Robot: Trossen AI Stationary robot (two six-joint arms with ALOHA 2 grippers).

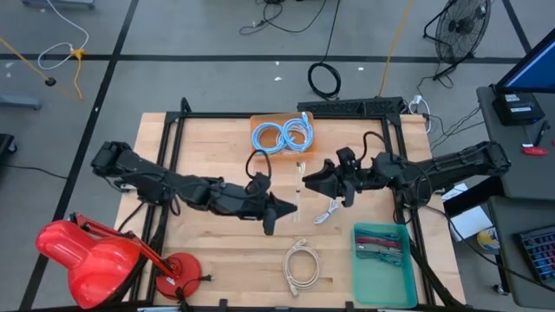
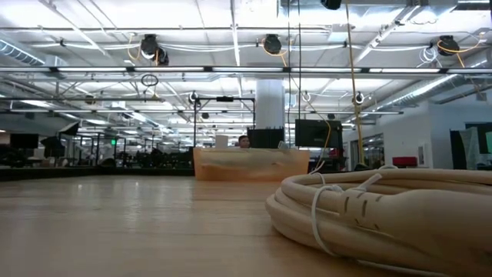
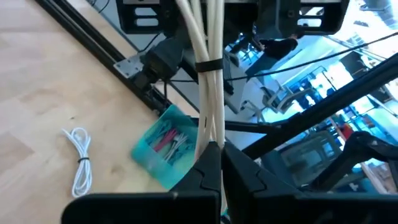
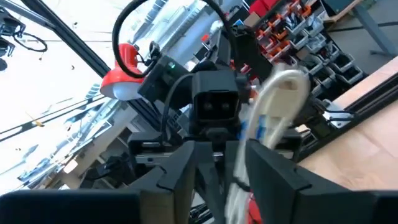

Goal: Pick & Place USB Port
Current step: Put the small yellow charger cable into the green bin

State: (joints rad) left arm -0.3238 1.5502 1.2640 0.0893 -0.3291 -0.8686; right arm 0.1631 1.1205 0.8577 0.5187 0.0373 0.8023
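Note:
A white USB cable bundle [image 3: 208, 93], bound by a black tie [image 3: 208, 64], is held above the middle of the table between the two arms. My left gripper [image 3: 222, 149] [image 1: 286, 208] is shut on one end of it. The bundle's looped far end [image 4: 277, 102] is just beyond the fingertips of my right gripper [image 4: 227, 152] [image 1: 305, 179], which stands open facing the left one. Neither gripper shows in the low view. My left gripper pinches the bundle's near end [image 3: 211, 134] between its two fingers, coming roughly level from the table's left. The bundle runs on past the fingertips toward the table's far side, across the line of the fingers, lifted clear of the table. My right gripper has the looped end close by one finger [image 4: 273, 171]; I cannot tell whether it touches.
An orange tray [image 1: 260, 121] with blue cables sits at the far middle. A teal tray [image 1: 381, 277] stands near right. A small white cable [image 1: 325, 212] and a coiled beige cable [image 1: 301, 264] [image 2: 392, 211] lie on the wood. A red lamp [image 1: 87, 256] occupies the near left.

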